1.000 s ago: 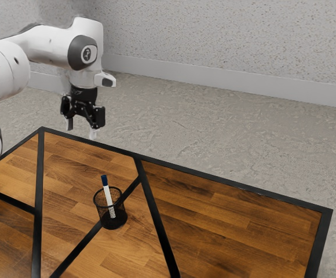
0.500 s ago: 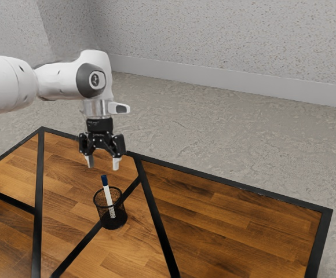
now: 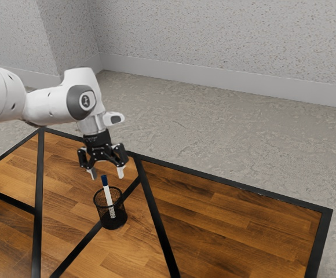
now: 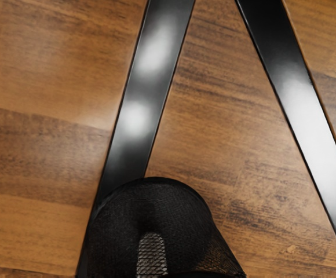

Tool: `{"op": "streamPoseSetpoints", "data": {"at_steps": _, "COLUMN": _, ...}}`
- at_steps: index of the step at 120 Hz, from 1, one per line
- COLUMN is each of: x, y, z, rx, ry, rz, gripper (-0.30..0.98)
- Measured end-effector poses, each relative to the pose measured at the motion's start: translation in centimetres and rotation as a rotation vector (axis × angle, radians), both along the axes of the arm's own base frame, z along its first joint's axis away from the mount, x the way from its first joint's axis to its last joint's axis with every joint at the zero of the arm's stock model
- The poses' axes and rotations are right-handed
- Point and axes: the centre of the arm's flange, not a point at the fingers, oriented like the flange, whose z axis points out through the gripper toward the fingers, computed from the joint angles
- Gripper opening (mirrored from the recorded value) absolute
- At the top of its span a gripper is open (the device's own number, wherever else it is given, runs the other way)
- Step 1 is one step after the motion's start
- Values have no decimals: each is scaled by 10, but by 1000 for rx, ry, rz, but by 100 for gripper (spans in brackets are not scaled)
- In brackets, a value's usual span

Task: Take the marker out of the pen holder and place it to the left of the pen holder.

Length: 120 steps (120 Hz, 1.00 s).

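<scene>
A slim marker (image 3: pixel 108 198) stands cap-up in a pen holder (image 3: pixel 115 220) on a wooden tabletop (image 3: pixel 232 226). The marker has a white barrel with small dark markings near its lower end, and a dark blue cap that rises above the holder's rim. It is slightly tilted, its cap toward the exterior view's left.

The pen holder is a round, upright black mesh cup. Its wall surrounds the lower part of the marker, which shows through the mesh. In the wrist view, the holder's dark rounded shape has a grey, cross-hatched strip within it; whether that strip is the marker is hard to tell.

Above the cup hangs a black pincer (image 3: pixel 107 174), open, its two pale fingertips spread well apart. They are near the blue cap, above it in the exterior view, with the marker outside their grip. The white robot arm (image 3: pixel 49 106) reaches in from the exterior view's left.

The tabletop is warm brown, with a black border and black bands (image 3: pixel 157 229) crossing it; one band runs beneath the pen holder. Beyond lie a mottled grey floor (image 3: pixel 214 133) and a speckled pale wall (image 3: pixel 214 40) with a plain baseboard (image 3: pixel 214 83).
</scene>
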Motion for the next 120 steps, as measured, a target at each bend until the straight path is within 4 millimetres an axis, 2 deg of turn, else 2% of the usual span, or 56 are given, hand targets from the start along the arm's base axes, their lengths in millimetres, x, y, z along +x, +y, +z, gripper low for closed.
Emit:
{"op": "streamPoseSetpoints", "data": {"at_steps": 16, "x": -27, "y": -9, "z": 1, "rx": -15, "ry": -16, "rz": 2, "gripper": 69}}
{"op": "streamPoseSetpoints", "data": {"at_steps": 25, "x": -31, "y": -26, "z": -4, "rx": 16, "ry": -25, "rz": -44, "gripper": 69}}
{"op": "streamPoseSetpoints", "data": {"at_steps": 32, "x": -31, "y": -30, "z": -5, "rx": 51, "ry": -36, "rz": -75, "gripper": 68}}
{"op": "streamPoseSetpoints", "data": {"at_steps": 57, "x": -25, "y": -13, "z": -3, "rx": 114, "ry": -66, "rz": -83, "gripper": 65}}
{"op": "streamPoseSetpoints", "data": {"at_steps": 79, "x": -24, "y": -2, "z": -1, "rx": 118, "ry": -77, "rz": -62, "gripper": 50}}
{"op": "streamPoseSetpoints", "data": {"at_steps": 103, "x": -26, "y": -4, "z": -4, "rx": 59, "ry": -54, "rz": -18, "gripper": 40}}
{"op": "streamPoseSetpoints", "data": {"at_steps": 120, "x": -28, "y": 10, "z": -6, "rx": 36, "ry": -35, "rz": 18, "gripper": 32}}
